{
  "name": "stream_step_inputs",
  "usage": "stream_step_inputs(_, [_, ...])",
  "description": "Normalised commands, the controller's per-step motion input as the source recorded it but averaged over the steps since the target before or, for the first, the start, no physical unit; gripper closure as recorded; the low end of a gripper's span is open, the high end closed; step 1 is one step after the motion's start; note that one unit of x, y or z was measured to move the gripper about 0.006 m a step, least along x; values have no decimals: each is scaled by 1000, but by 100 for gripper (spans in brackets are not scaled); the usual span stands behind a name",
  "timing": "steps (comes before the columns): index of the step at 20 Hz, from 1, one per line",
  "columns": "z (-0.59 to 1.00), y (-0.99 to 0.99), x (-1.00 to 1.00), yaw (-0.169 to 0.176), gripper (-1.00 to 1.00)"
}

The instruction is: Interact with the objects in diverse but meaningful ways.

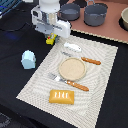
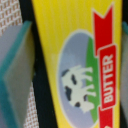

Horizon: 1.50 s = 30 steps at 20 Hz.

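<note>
In the exterior view the gripper hangs at the far corner of the woven mat, well beyond the tan plate, with the small yellow packet seemingly between its fingers. In the wrist view the packet, marked BUTTER, fills the gap; the jaws are still closing on it. This reads as a pick, so next comes a firm grip on the packet.

A small yellow packet printed with a red "BUTTER" ribbon and a cow shows at the mat's far corner. A white elongated piece lies nearer. A round tan plate sits mid-mat between orange-handled cutlery. An orange rectangular block lies nearest. A pale blue house-shaped carton stands upright at the exterior view's left.
</note>
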Motion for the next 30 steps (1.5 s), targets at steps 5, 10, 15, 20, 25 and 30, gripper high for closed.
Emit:
stream_step_inputs(5, [440, 46, -77, -28, 100])
stream_step_inputs(10, [1000, 204, 5, -14, 100])
stream_step_inputs(15, [1000, 254, 307, 17, 100])
stream_step_inputs(20, [377, 47, 774, 26, 100])
stream_step_inputs(25, [635, 162, 882, 107, 100])
stream_step_inputs(30, [862, 171, 871, 109, 100])
